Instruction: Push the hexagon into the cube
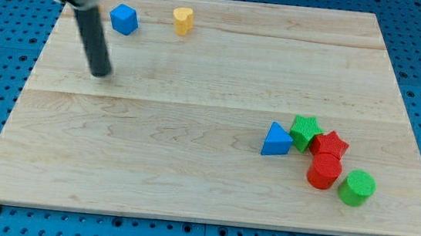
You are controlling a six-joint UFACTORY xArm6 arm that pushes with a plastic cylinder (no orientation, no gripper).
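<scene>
1 rod upright | my tip (102,73) below-left of blue cube (124,19) | no gripper shows

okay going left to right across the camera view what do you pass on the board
My tip → blue cube → yellow heart-shaped block → blue triangular block → green star → green cylinder. The red star and red cylinder overlap in left-right position, so I leave them out.

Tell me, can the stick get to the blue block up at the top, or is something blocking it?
Probably yes. My tip sits just below and to the view's left of the blue block, with only bare board between them. The yellow block lies on its far side, out of the way.
</scene>
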